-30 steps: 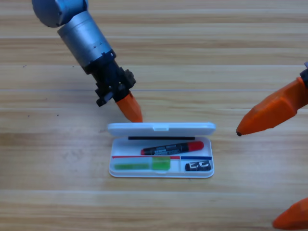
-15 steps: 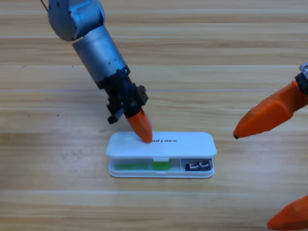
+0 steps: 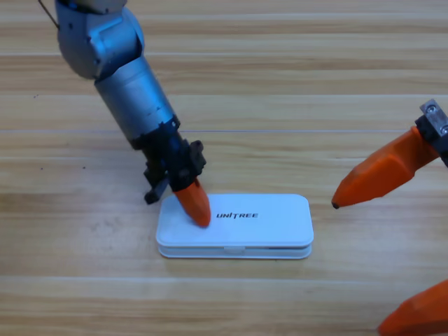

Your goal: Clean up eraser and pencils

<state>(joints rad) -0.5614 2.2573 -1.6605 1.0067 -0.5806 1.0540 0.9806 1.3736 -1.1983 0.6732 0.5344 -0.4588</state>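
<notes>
The white case (image 3: 266, 220) lies flat with its lid down, "UNITREE" printed on top. The eraser and both pencils are hidden inside it. My left gripper (image 3: 199, 215) comes down from the upper left, shut, with its orange tip resting on the left part of the lid. My right gripper (image 3: 358, 267) waits at the right edge, open, with one orange jaw pointing toward the case's right end and the other low in the corner, nothing between them.
The wooden table (image 3: 280, 84) stretches around the case. The left arm's grey body (image 3: 129, 84) leans over the upper left of the table.
The lid went from standing open to lying shut, covering the pencils and eraser. My left gripper followed it down and toward the front. The right gripper drifted slightly left.
</notes>
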